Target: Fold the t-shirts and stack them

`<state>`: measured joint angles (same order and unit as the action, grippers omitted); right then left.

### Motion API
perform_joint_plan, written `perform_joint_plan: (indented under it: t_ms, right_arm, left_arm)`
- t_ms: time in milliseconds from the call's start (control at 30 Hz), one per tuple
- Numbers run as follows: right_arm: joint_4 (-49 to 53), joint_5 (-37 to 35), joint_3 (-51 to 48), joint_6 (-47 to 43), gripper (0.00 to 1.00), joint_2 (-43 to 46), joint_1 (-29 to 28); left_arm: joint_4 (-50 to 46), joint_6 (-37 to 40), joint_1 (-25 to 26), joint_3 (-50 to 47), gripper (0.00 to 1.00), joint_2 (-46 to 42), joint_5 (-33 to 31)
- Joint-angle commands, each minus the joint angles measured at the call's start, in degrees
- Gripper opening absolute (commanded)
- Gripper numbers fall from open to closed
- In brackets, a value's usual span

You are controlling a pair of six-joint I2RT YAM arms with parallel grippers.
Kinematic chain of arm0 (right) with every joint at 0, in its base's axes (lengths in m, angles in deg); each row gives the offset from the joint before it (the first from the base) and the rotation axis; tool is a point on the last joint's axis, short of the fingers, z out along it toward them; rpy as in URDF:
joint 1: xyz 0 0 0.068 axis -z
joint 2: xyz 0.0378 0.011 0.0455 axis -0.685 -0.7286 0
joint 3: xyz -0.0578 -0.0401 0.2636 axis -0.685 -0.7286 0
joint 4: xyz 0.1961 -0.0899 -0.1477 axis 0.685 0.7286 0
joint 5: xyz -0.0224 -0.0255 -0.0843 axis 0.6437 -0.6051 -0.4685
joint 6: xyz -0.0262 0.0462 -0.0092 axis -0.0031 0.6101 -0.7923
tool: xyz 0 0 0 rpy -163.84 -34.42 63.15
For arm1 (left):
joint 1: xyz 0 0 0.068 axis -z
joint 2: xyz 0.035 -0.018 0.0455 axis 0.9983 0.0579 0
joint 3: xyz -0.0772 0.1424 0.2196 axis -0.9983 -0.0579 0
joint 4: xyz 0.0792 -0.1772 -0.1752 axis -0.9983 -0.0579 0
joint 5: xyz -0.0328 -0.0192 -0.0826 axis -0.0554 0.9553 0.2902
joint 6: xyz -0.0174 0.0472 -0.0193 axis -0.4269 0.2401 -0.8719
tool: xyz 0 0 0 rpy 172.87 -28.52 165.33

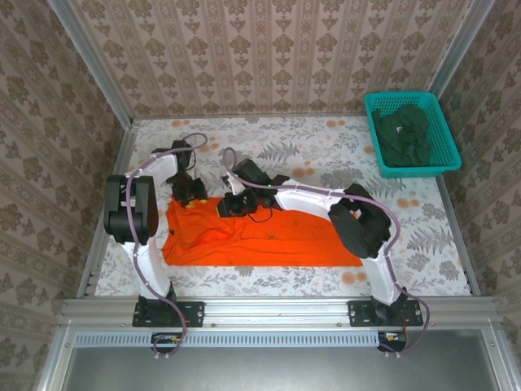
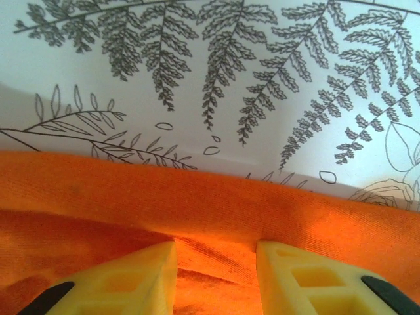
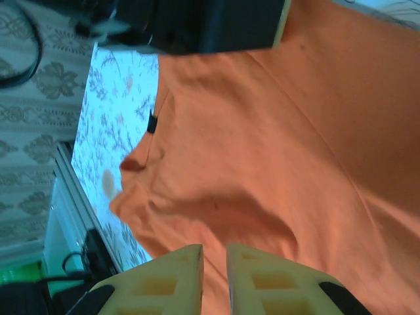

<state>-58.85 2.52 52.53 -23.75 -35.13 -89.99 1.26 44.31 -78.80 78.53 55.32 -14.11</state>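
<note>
In the left wrist view I am seeing the far edge of the orange t-shirt [image 1: 244,236], which both arms are covering in the top view. The right gripper [image 3: 214,249] is running off the bottom of its wrist view, and I am failing to tell whether its near-touching fingers are pinching fabric. The dark green t-shirts [image 1: 404,134] are bunching beyond counting.

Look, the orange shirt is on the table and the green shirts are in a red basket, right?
No, the basket is teal, not red; the top external view shows it. The orange shirt is on the table and the green shirts are in that basket.
</note>
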Motion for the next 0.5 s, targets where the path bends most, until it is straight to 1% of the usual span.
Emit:
perform_joint_plan:
  t_ms: [0, 133, 233, 333, 467]
  right_arm:
    - [2.4, 0.1, 6.3, 5.1, 0.18, -5.8, -1.7]
    - [5.6, 0.4, 11.8, 5.8, 0.17, -11.2, -2.2]
    - [5.2, 1.6, 11.7, 5.6, 0.16, -12.4, -2.5]
    - [7.4, 3.4, 11.6, 3.3, 0.14, -13.0, -3.3]
    - [8.0, 5.5, 8.4, 0.7, 0.14, -11.2, -4.5]
  left_arm:
    - [-1.5, 1.1, -0.1, 0.6, 0.37, -0.6, -1.2]
    - [-1.5, 0.9, -0.2, 0.4, 0.37, -0.3, -1.3]
    - [-1.5, 0.9, -0.2, 0.4, 0.37, -0.1, -1.5]
    - [-1.4, 0.9, -0.5, 0.2, 0.37, -0.1, -1.8]
    - [-1.3, 0.9, -0.7, 0.1, 0.37, -0.1, -1.9]
